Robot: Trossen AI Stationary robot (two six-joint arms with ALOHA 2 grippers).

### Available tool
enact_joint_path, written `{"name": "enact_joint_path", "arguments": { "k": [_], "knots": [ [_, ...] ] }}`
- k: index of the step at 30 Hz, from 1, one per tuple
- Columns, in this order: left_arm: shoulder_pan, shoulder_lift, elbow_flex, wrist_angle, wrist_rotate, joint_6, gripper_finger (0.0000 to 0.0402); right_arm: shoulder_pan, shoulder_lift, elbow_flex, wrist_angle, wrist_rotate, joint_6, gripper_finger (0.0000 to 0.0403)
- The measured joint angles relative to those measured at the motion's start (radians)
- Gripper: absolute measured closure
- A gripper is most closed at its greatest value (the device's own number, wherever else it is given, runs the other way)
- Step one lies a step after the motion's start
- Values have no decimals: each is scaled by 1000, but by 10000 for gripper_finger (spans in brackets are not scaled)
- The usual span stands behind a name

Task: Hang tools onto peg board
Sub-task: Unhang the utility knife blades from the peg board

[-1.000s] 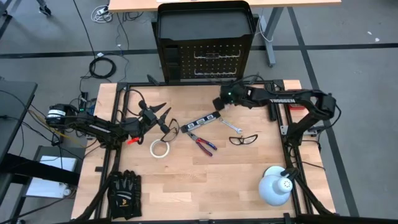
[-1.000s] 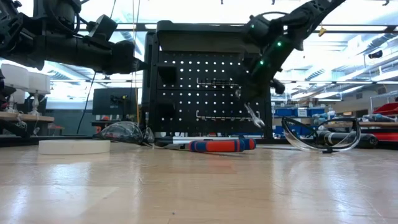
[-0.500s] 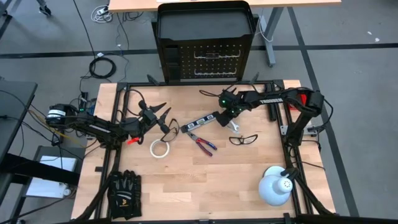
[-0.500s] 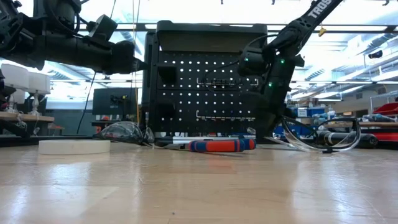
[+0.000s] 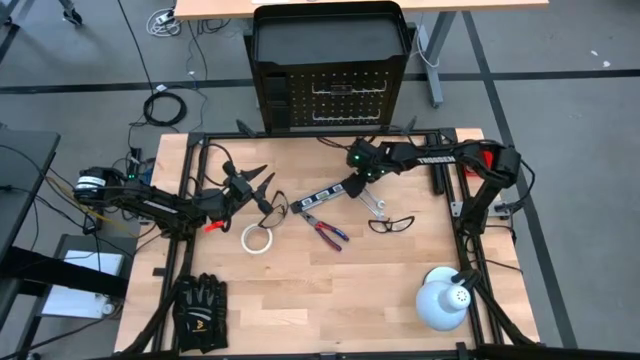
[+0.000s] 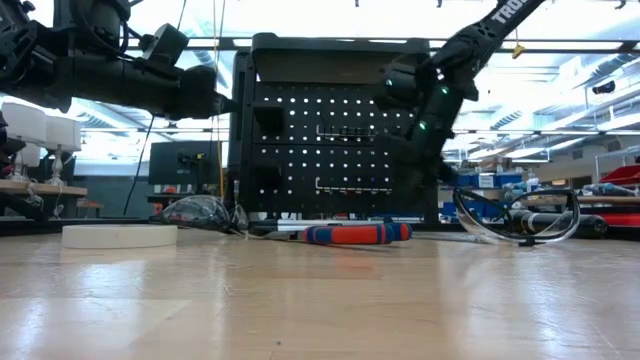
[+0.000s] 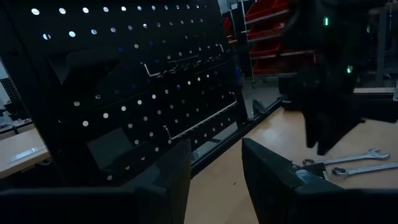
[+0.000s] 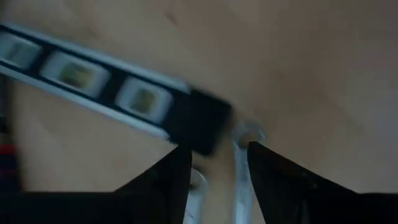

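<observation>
A: Biggest first? Any writing?
B: Peg board (image 5: 330,70) top centre of the high view. TROSSEN lettering on the right arm, barely legible.
A: Grippers?
B: Right gripper (image 5: 356,180) released, holding nothing, over the level bar (image 5: 325,194) end, two wrenches (image 5: 373,203) on the table beside it. Left gripper (image 5: 262,187) centre-left, parted, empty, above the tape roll (image 5: 258,238).

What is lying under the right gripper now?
Under the right gripper lie two silver wrenches and one end of the dark slim level bar on the wooden table; the gripper covers the wrenches' upper ends.
</observation>
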Motion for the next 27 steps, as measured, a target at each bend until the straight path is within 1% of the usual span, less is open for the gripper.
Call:
{"name": "enact_joint_path", "arguments": {
  "k": [2, 4, 5, 7, 9, 12, 13, 14, 16, 19, 27],
  "knots": [
    [0, 0, 0, 0, 0, 0, 257, 10, 0, 41, 24, 11, -46, 234],
    [0, 0, 0, 0, 0, 0, 257, 29, 0, 90, 61, 83, -149, 235],
    [0, 0, 0, 0, 0, 0, 257, 41, 0, 114, 77, 137, -230, 235],
    [0, 0, 0, 0, 0, 0, 257, 71, 0, 155, 110, 267, -441, 235],
    [0, 0, 0, 0, 0, 0, 257, 99, 0, 185, 175, 414, -640, 235],
    [0, 0, 0, 0, 1, 1, 257, 113, -1, 192, 336, 640, -865, 236],
    [0, 0, 0, 0, 1, 3, 257, 111, -1, 192, 402, 705, -921, 235],
    [0, 0, 0, -1, 1, 5, 257, 105, -1, 192, 468, 742, -976, 234],
    [0, 0, -1, -1, 1, 6, 257, 87, -3, 193, 549, 745, -1062, 229],
    [0, 0, -8, -2, 4, 6, 257, 52, -2, 192, 577, 699, -1112, 210],
    [0, 0, -29, -2, 0, 7, 257, -14, -2, 192, 565, 652, -1114, 113]
  ]
}}
